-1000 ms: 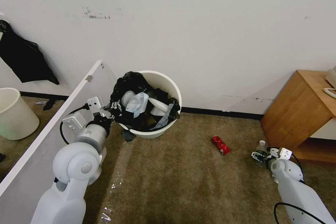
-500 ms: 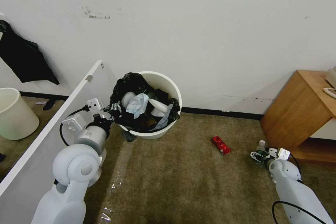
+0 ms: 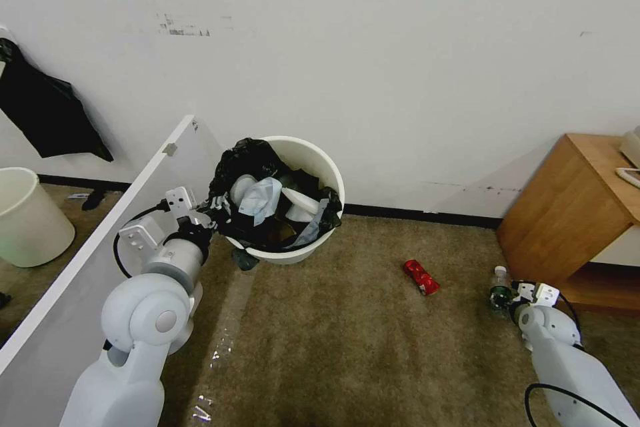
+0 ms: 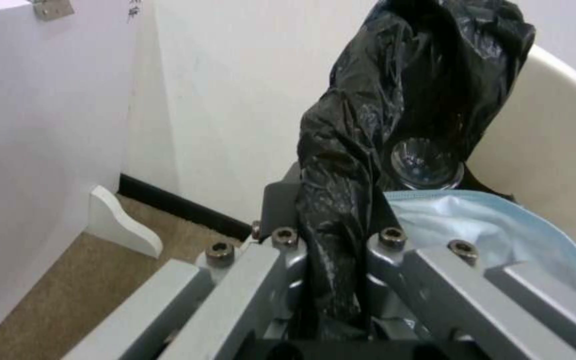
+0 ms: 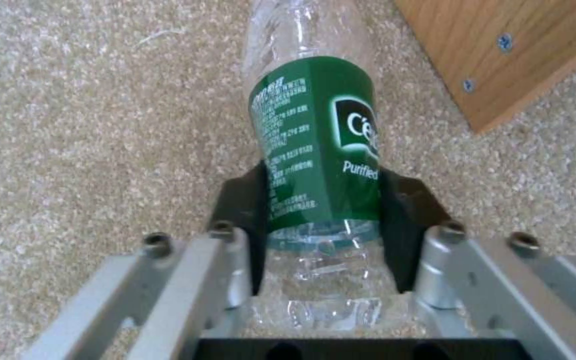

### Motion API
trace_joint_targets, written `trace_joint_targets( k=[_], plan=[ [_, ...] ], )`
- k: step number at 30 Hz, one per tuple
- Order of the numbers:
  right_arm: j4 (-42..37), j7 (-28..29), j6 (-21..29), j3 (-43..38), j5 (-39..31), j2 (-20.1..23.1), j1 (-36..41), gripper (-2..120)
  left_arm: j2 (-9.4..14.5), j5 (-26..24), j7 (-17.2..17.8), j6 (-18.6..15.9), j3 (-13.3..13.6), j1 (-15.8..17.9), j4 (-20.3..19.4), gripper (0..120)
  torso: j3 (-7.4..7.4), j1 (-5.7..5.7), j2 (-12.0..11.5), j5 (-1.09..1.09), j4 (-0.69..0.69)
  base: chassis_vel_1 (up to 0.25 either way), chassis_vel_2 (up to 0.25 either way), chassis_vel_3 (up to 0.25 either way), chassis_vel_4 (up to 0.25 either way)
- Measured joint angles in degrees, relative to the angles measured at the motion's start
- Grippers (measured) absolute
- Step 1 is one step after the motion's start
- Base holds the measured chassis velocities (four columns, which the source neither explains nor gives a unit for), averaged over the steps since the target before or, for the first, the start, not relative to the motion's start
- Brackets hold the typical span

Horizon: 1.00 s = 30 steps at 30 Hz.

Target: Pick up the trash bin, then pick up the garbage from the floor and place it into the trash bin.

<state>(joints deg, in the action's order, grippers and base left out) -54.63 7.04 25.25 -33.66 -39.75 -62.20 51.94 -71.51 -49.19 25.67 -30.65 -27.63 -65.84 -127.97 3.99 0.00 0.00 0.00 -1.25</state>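
The trash bin (image 3: 319, 159), white with a black bag (image 4: 395, 80) over its rim, hangs tilted toward me near the wall. A blue mask (image 4: 501, 225) and other litter fill it. My left gripper (image 3: 217, 203) (image 4: 331, 215) is shut on the bagged rim at the bin's left side. By the wooden cabinet, my right gripper (image 3: 501, 295) (image 5: 321, 200) is closing on a piece of garbage, a clear bottle (image 3: 499, 279) (image 5: 315, 130) with a green label, its pads on both sides. A red packet (image 3: 421, 277) lies on the carpet between the bin and the bottle.
A wooden cabinet (image 3: 573, 207) stands close to the right of the bottle. A white panel (image 3: 100, 227) slants along my left arm, with a cream bin (image 3: 27, 213) beyond it. A black bag (image 3: 47, 113) hangs on the wall. Open carpet (image 3: 347, 333) lies in front.
My right gripper has edged slightly to the right and its fingers have drawn in on the bottle. The left arm and the bin have hardly moved.
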Motion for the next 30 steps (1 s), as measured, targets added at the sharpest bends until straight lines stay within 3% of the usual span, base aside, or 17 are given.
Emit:
trace_joint_targets(
  k=[6, 14, 20, 30],
  plan=[
    [-0.1, -0.3, -0.1, 0.0, 0.1, 0.0, 0.2, 17, -0.2, 0.0, 0.0, 0.0, 0.0, 0.0, 0.0, 4, 0.00, 0.00, 0.0, 0.00, 0.00, 0.000, 0.000, 0.000, 0.000],
    [-1.5, -0.4, -0.1, -0.1, 0.5, 0.1, 1.3, 17, -0.2, 0.1, -0.1, 0.1, -0.2, -0.2, -0.2, 4, 0.00, 0.00, 0.0, 0.01, 0.00, 0.000, 0.000, 0.000, 0.000],
    [-7.3, 0.3, 0.1, -0.2, 0.6, 1.5, 4.0, 17, 0.0, -0.3, 0.1, 0.1, 0.0, -0.2, -0.2, 4, 0.00, 0.00, 0.0, 0.00, 0.01, 0.000, 0.000, 0.000, 0.000],
    [-25.5, 2.1, 0.9, -2.3, 0.7, 5.7, 10.6, 17, 1.2, -2.8, 2.3, -1.2, 1.1, 0.0, -0.4, 4, 0.00, 0.00, 0.0, 0.00, 0.02, 0.000, 0.000, 0.000, 0.000]
  ],
)
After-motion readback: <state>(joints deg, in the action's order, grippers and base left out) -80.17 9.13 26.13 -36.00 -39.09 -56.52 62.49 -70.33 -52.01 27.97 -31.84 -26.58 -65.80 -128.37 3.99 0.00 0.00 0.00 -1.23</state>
